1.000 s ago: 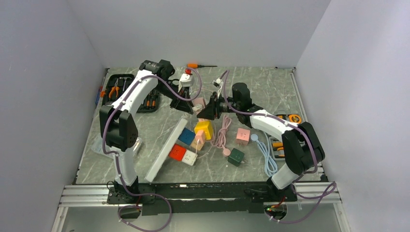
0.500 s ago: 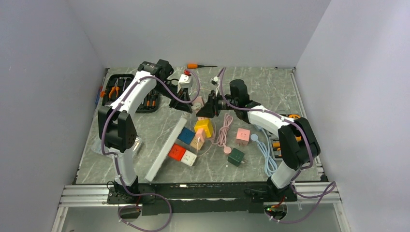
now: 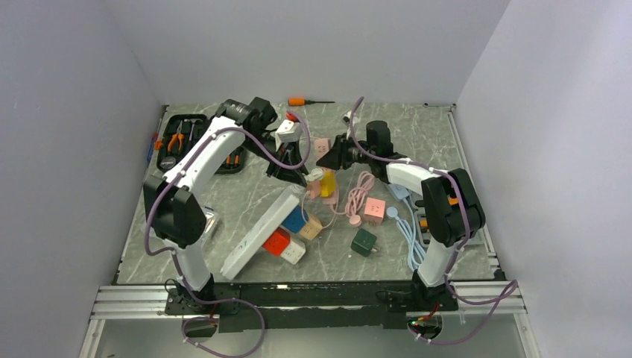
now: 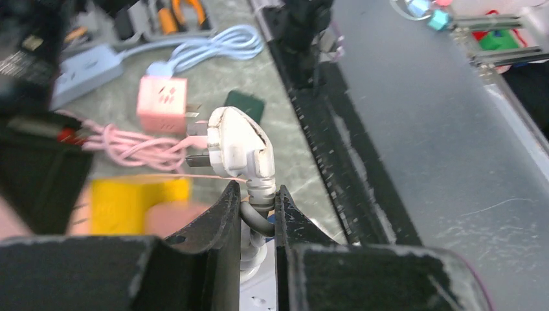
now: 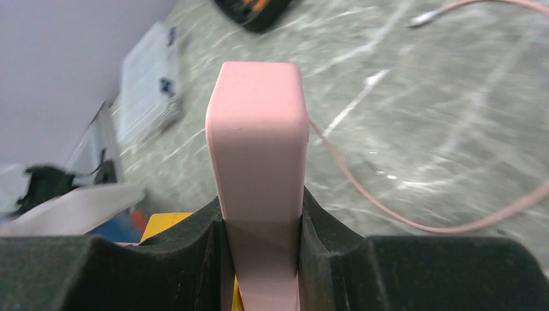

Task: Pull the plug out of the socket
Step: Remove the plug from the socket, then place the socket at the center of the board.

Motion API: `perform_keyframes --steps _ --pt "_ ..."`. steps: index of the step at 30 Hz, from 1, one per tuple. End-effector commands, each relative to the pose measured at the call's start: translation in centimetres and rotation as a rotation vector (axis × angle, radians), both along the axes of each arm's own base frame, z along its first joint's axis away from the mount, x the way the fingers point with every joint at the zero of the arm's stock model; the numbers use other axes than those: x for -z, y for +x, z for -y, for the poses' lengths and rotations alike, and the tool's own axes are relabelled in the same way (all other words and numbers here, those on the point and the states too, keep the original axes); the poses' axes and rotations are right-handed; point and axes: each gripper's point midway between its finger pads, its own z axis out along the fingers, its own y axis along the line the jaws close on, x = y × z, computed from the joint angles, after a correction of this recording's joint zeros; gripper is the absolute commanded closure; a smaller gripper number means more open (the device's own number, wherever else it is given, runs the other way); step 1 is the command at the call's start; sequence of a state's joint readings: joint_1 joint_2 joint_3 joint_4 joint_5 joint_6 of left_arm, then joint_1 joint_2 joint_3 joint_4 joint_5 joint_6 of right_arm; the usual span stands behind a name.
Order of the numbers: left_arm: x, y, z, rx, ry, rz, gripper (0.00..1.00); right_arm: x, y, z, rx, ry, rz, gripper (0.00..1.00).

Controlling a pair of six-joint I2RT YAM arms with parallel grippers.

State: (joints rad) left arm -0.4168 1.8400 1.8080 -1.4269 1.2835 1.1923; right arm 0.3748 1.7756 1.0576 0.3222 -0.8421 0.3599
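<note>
My left gripper [image 3: 302, 173] [image 4: 257, 192] is shut on the grey cord and strain relief of a white plug [image 4: 241, 146] [image 3: 317, 174]. The plug's metal prongs [image 4: 196, 142] are bare and point left, in no socket. My right gripper [image 3: 335, 153] [image 5: 260, 202] is shut on a long pink power strip [image 5: 259, 142] [image 3: 322, 145] and holds it above the table. In the top view the plug and the pink strip are apart, with a small gap between them. A thin pink cable [image 5: 414, 223] lies on the table beyond the strip.
A white power strip [image 3: 257, 227] lies tilted at centre left with blue [image 3: 296, 218], red [image 3: 274, 240] and yellow [image 3: 327, 183] cubes beside it. A pink cube [image 3: 374, 209], a dark green cube [image 3: 364, 241], a pink cable coil [image 3: 359, 188] and a blue cable [image 3: 410, 235] lie right. A tool case [image 3: 179, 138] is back left.
The plug has come out of the pink power strip. My right gripper has moved back and right with the pink strip; the left holds the plug. The white strip and cubes have shifted.
</note>
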Motion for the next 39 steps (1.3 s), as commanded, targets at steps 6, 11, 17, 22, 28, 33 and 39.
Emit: perform_keyframes --steps 6,11,17,22,28,33,39 --pt "-6.3 -3.5 0.4 0.044 -0.176 0.003 1.0 -2.9 2.5 1.5 0.138 0.023 0.114 1.0" --pt "-4.3 0.1 -1.3 -0.043 -0.091 0.03 1.0 -5.5 1.5 2.3 0.134 0.076 0.139 1.0" --pt "1.0 7.5 -6.3 -0.245 0.147 0.06 1.0 -7.5 0.7 3.3 0.164 0.101 0.164 1.0" --pt "6.5 14.0 -10.9 -0.518 0.394 0.154 1.0 -8.0 -0.4 3.6 0.165 0.127 0.15 1.0" --pt "10.5 18.5 -16.0 -0.74 0.593 0.158 1.0 -6.9 -0.6 4.7 0.248 0.093 0.115 1.0" --pt "13.2 20.0 -18.4 -0.826 0.695 0.158 0.91 -5.6 -0.1 5.8 0.329 0.011 0.069 1.0" --pt "14.3 20.2 -17.8 -0.84 0.673 0.101 0.57 -4.3 0.3 6.6 0.383 -0.034 0.039 1.0"
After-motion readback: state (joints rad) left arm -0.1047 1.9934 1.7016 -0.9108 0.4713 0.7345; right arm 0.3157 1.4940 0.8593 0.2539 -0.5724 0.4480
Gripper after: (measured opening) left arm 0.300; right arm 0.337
